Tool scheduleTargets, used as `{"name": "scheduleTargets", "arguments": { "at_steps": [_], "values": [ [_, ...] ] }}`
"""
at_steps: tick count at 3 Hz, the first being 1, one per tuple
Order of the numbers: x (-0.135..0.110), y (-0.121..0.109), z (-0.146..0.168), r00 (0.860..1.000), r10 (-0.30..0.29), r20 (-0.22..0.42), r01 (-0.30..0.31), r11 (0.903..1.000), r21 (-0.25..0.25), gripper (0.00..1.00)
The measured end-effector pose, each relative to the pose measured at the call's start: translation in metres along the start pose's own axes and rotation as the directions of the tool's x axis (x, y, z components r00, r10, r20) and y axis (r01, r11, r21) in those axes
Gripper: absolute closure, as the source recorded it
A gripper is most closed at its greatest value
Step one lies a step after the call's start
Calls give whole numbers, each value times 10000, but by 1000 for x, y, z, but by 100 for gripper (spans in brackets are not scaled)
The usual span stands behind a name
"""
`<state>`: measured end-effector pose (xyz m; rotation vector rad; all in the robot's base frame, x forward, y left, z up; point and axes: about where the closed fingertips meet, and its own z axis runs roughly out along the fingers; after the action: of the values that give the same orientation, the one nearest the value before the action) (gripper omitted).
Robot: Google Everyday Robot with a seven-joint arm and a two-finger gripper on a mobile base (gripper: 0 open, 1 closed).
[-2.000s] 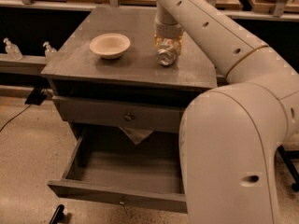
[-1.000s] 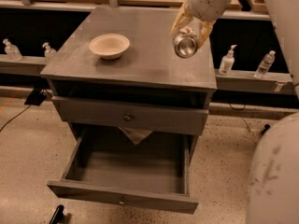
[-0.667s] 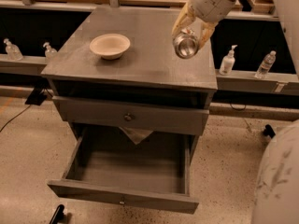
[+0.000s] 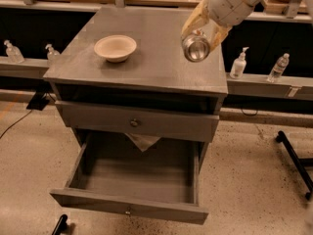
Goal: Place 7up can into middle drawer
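Cream bowl (image 4: 115,48) on grey counter (image 4: 151,67), toward left edge. Middle drawer (image 4: 132,182) pulled out below counter's front edge. Gripper (image 4: 201,33) in air above counter's right front corner. Yellowish fingers (image 4: 191,21) clamp 7up can (image 4: 196,47) between them; can tilted, shiny end toward camera, clear of countertop.
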<state>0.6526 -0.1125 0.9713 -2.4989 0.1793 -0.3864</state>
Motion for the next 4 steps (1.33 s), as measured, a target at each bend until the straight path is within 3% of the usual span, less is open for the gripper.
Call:
{"name": "scheduleTargets", "arguments": {
  "at_steps": [1, 2, 3, 4],
  "values": [
    [-63, -64, -51, 9881, -1171, -994, 1364, 9667, 2167, 100],
    [-69, -61, -42, 9905, -936, -1007, 1156, 9634, 2421, 100],
    [-76, -43, -18, 9945, -702, -782, 920, 9411, 3253, 100],
    [-109, -52, -13, 9894, -475, -1373, 1000, 9080, 4069, 100]
  ]
}}
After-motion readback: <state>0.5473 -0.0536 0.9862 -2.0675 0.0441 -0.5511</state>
